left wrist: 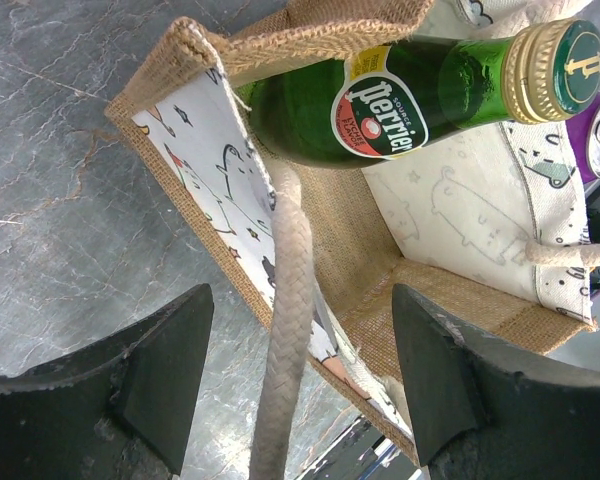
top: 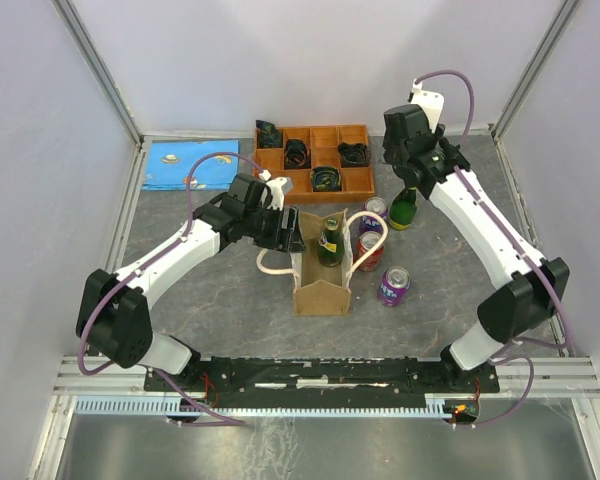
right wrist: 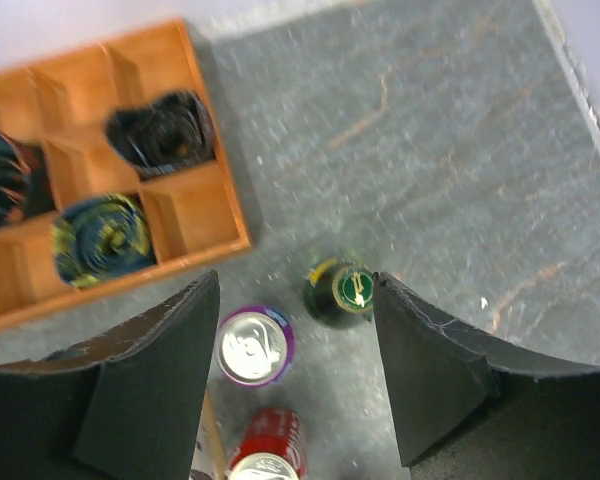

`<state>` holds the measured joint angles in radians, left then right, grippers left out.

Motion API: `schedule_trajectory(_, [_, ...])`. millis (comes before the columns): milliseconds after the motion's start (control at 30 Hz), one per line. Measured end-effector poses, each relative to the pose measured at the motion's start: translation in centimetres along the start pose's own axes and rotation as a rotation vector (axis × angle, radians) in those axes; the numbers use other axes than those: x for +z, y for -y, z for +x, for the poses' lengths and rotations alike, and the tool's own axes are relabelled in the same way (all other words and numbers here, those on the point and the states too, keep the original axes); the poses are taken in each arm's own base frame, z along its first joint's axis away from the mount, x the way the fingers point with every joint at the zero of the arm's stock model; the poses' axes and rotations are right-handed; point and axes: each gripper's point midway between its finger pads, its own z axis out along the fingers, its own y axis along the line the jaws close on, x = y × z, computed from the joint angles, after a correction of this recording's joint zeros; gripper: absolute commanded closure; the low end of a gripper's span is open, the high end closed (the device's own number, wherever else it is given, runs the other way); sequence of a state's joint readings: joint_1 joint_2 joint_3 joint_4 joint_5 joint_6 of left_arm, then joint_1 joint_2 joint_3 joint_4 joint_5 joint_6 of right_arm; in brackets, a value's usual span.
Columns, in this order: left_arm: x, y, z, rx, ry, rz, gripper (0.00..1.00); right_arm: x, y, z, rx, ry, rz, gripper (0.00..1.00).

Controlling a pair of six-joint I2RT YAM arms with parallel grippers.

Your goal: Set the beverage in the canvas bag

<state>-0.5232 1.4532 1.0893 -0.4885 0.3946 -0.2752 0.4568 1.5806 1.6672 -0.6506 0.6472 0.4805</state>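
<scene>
The canvas bag [top: 321, 285] stands open mid-table, and a green Perrier bottle [top: 329, 243] stands upright inside it. In the left wrist view that bottle [left wrist: 400, 95] rests against the burlap bag [left wrist: 380, 270]. My left gripper [top: 285, 230] is at the bag's left side and open. The bag's cream rope handle [left wrist: 285, 330] hangs loose between its fingers [left wrist: 160, 350]. My right gripper [right wrist: 296, 285] is open high above a second green bottle [right wrist: 342, 290] standing on the table [top: 404, 208]. That bottle is near its right finger.
A purple can [right wrist: 253, 345] and a red can [right wrist: 270, 450] stand beside the bag's right side. Another purple can [top: 393, 285] is nearer the front. A wooden compartment tray [top: 315, 160] with dark coiled items sits at the back, and a blue sheet [top: 185, 165] lies at the back left.
</scene>
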Motion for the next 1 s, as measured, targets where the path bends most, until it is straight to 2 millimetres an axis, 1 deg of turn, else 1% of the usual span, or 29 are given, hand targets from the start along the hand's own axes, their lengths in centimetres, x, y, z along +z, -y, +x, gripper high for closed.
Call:
schedule_trajectory(133, [0.0,0.0,0.0,0.000,0.000,0.000,0.21,2.1,1.3,3.7,-0.050,-0.127,0.041,0.28])
schedule_trajectory(233, [0.0,0.0,0.0,0.000,0.000,0.000,0.21,3.0,2.3,5.6,-0.062,-0.171,0.057,0.26])
schedule_trajectory(300, [0.0,0.0,0.0,0.000,0.000,0.000,0.21,3.7,2.8,6.6,-0.064,-0.180,0.067,0.26])
schedule_trajectory(433, [0.1,-0.1,0.2,-0.002,-0.005,-0.001,0.22,5.1,3.9,9.6,-0.079,-0.202,0.089,0.24])
schedule_trajectory(633, [0.4,-0.5,1.2,-0.011,-0.026,-0.007,0.22,6.0,4.9,13.4,-0.081,-0.179,0.080,0.23])
schedule_trajectory(767, [0.5,-0.6,1.4,-0.013,-0.030,-0.008,0.22,6.3,5.2,14.2,-0.062,-0.117,0.060,0.23])
schedule_trajectory(833, [0.5,-0.6,1.4,-0.013,-0.030,-0.008,0.22,6.5,5.2,14.1,-0.051,-0.081,0.049,0.23])
schedule_trajectory(1000, [0.9,-0.8,1.6,-0.018,-0.041,-0.011,0.22,7.1,4.5,13.0,-0.026,-0.005,0.025,0.24])
